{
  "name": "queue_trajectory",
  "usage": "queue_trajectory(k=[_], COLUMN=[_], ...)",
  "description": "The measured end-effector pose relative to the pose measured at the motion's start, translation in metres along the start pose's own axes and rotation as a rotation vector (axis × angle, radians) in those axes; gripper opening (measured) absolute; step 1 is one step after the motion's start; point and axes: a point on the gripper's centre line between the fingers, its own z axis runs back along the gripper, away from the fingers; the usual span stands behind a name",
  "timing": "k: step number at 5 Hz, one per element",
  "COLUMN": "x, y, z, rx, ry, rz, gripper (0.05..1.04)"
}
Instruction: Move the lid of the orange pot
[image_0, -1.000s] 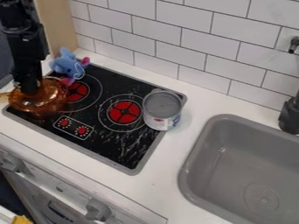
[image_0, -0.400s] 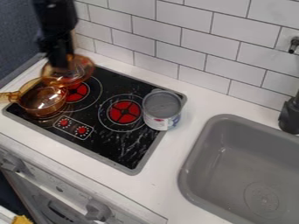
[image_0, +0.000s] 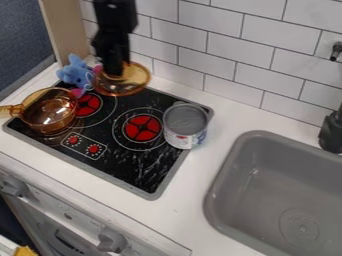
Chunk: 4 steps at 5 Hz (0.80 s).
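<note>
Pot (image_0: 50, 111): glossy, see-through; can (image_0: 186, 126): metal-looking; toy (image_0: 75, 76): cloth; stovetop (image_0: 137, 165): glossy.

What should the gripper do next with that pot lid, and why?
Probably carry the amber glass lid slightly toward the sink, then lower it: the gripper holds it above the cooktop's back edge, near the blue plush toy, while the orange pot sits uncovered.

Robot arm (image_0: 115, 20), black all over, with faint grey highlights on its upper part. That part is broad and blocky. Below it, the body grows narrower, its outline stepped and uneven, with small angular bulges at the sides. The end effector (image_0: 117, 74) is black too, narrow and slimmer than the arm above
</note>
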Motion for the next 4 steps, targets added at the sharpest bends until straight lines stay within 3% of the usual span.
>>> queue_trajectory(k=[2,3,4], x=[0.010,0.011,0.014], y=[0.026,0.027,0.027], z=[-0.043,-0.055,-0.060], rx=[-0.077,-0.095,-0.080], ry=[0.038,0.043,0.020], rz=[-0.050,-0.051,-0.056], gripper=[0.384,0.384,0.449])
